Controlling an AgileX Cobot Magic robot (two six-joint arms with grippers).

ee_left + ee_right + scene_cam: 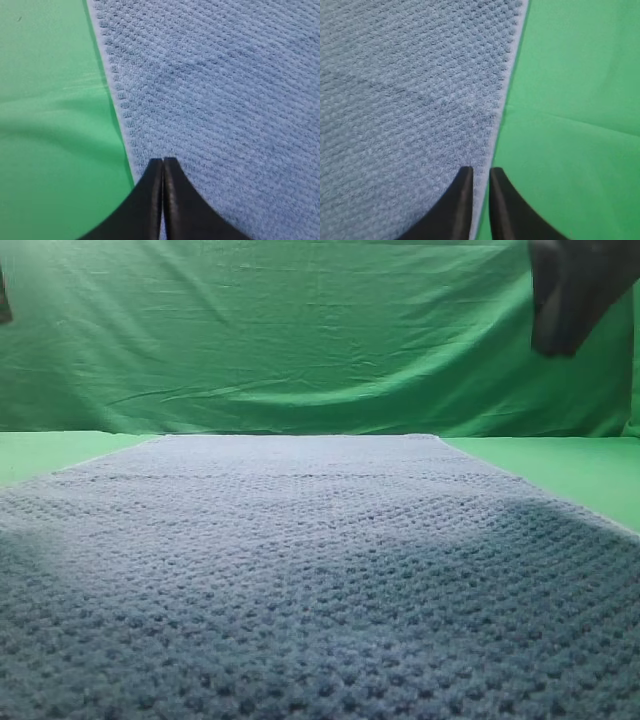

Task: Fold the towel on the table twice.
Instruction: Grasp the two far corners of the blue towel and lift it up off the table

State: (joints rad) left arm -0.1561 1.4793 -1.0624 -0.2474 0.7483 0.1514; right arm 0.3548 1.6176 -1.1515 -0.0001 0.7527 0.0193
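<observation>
Towel (320,570) spread flat across the green worktop (560,465), unfolded. Left fingers (163,162) pressed shut above its left edge; right fingers (481,172) a narrow gap apart above its right edge, holding nothing. Probably lined up on both edges to lift together for the first fold.

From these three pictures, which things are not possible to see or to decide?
- Exterior high view: the towel runs off the bottom edge, so its near corners are cut off.
- Exterior high view: the dark shape at top right is blurred and cropped; which arm part it is cannot be told.
- Left wrist view: the left tool shows only its tips.
- Right wrist view: whether the right tool touches the towel edge is unclear.
</observation>
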